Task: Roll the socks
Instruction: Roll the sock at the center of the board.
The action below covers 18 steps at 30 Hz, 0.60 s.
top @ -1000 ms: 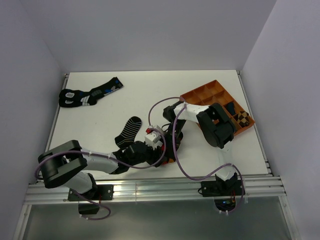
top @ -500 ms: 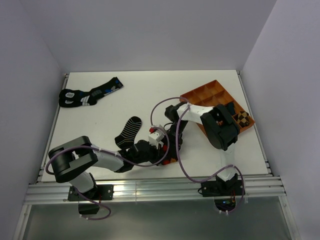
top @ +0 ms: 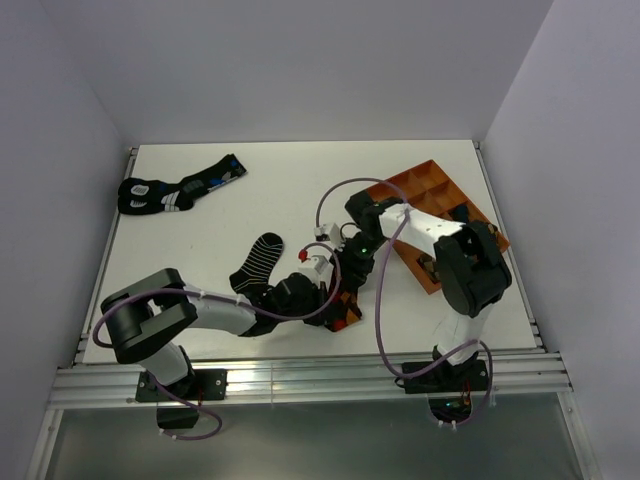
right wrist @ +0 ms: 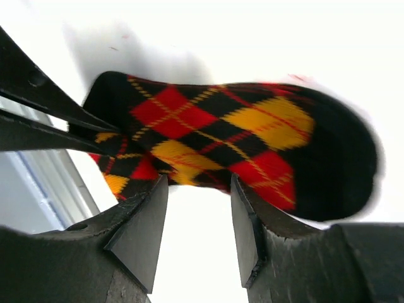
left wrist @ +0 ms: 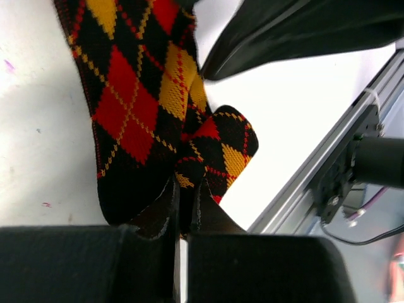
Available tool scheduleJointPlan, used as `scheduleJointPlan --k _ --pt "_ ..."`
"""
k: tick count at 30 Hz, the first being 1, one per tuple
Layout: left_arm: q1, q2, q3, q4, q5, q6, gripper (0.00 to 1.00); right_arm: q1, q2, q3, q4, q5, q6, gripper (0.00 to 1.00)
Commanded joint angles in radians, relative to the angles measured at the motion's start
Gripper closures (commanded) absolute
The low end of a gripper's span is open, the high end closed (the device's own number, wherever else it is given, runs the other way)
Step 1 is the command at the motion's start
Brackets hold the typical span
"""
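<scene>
Left arm's stretched low along the white surface [top: 300,190], left gripper [left wrist: 185,203] clamped on a fold of the long black red-and-orange argyle sock [left wrist: 132,107] — right by the near edge. Right gripper [right wrist: 199,218] hangs over it, jaws apart, gripping nothing. Short black white-striped ankle sock [top: 258,260] lies just left.

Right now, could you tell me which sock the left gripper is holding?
The long argyle sock with red and orange diamonds; the left gripper is pinched shut on its fold. The striped ankle sock and blue-marked socks are not gripped.
</scene>
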Motion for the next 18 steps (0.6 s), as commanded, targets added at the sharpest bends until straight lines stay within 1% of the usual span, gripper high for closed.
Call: scheduleJointPlan --k 1,5,8,11,13,18 --pt "-0.009 0.048 0.026 -0.263 0.029 -0.076 1.0 -0.031 -0.081 -0.03 0.075 0.037 0.033 0.48" --pt "-0.009 0.077 0.069 -0.333 0.046 -0.123 1.0 -0.059 -0.143 -0.068 0.085 0.028 0.031 0.48" --pt "-0.012 0.082 0.105 -0.384 0.035 -0.123 1.0 -0.07 -0.177 -0.107 0.107 0.032 0.024 0.46" --pt "-0.018 0.07 0.118 -0.399 0.038 -0.126 1.0 -0.07 -0.155 -0.11 0.131 0.048 0.047 0.46" --pt "-0.021 0.064 0.124 -0.406 0.033 -0.126 1.0 -0.07 -0.144 -0.108 0.171 0.107 0.111 0.46" --pt "-0.029 0.054 0.119 -0.412 0.026 -0.129 1.0 -0.071 -0.125 -0.071 0.226 0.163 0.169 0.4"
